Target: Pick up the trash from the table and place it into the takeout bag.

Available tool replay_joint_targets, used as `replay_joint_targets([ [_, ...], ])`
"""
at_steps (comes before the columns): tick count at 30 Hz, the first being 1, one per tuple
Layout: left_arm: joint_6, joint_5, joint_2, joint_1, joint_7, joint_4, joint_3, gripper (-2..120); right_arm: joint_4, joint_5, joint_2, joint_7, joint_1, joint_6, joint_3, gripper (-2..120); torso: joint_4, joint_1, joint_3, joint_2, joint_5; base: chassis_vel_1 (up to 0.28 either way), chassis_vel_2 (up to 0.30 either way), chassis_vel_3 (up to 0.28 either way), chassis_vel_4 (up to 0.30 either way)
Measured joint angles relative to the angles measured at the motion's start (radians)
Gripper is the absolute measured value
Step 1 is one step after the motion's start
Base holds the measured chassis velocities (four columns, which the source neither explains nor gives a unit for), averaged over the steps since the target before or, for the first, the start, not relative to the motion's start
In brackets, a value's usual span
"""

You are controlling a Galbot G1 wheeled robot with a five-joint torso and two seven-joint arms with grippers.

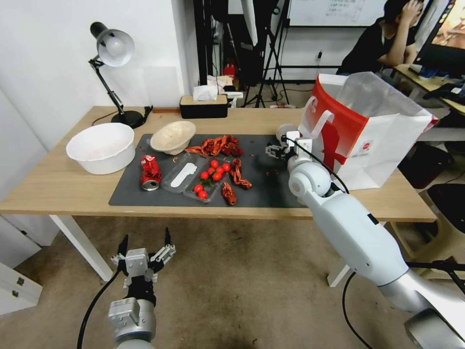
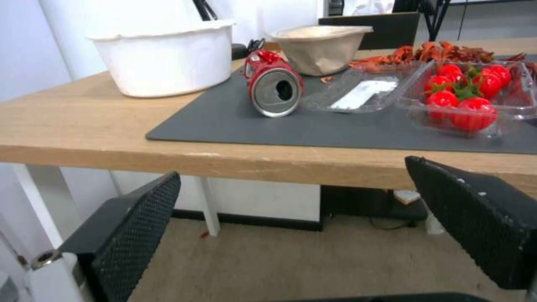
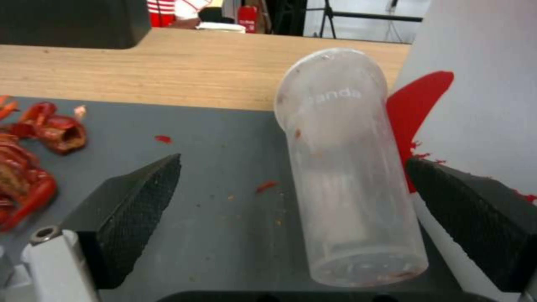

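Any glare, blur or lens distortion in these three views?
Head view: wide-angle bowing, table edges curve, lamp unlit. Left wrist view: soft focus, can end shiny. Right wrist view: clear plastic cup hazy; near fingers blurred.

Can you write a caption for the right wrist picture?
Open right gripper straddles a clear plastic cup lying beside the takeout bag.

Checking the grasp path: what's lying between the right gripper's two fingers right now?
In the right wrist view, the clear plastic cup lies on its side on the grey mat between the open right gripper.
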Motion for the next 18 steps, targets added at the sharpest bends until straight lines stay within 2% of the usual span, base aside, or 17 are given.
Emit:
replay_joint_targets([
  [18,0.000,-0.003,0.001,-0.004,0.002,-0.004,0.007,100,-0.157,0.001,0.025,0.004,0.026,-0.024,0.021,100,-0.0002,0.000,0.000,0.000,0.0000,0.000,0.000,0.000,0.000],
])
